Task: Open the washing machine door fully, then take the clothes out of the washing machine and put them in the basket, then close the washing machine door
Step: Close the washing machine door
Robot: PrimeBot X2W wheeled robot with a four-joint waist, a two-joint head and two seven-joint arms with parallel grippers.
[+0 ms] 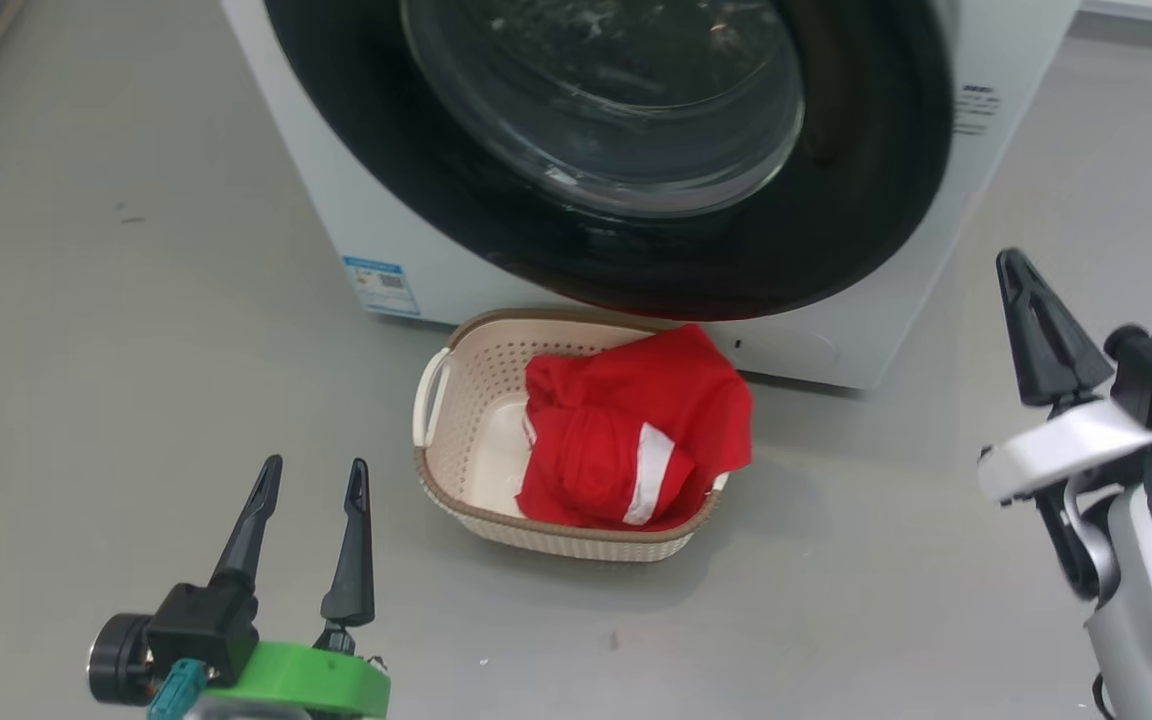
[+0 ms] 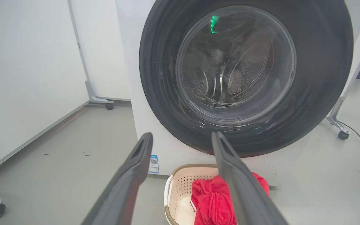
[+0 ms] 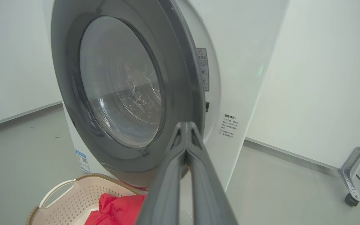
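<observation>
The washing machine (image 1: 386, 200) stands ahead, and its black door (image 1: 836, 200) with the glass bowl window stands ajar. The left wrist view has the door (image 2: 161, 78) head-on, with a bare steel drum behind the glass. Below the door, the cream basket (image 1: 476, 400) sits on the floor with the red clothes (image 1: 636, 430) heaped in its right half. My left gripper (image 1: 317, 465) hangs open and empty, left of the basket. My right gripper (image 1: 1014, 262) is shut on nothing, right of the machine, its tips (image 3: 186, 125) near the door's (image 3: 67, 62) edge.
Grey floor lies all round the basket (image 2: 180, 187). White partition panels on metal feet with casters (image 2: 342, 134) flank the machine, and a dark cable runs along the floor at the right. A blue sticker (image 1: 381, 285) marks the machine's lower left corner.
</observation>
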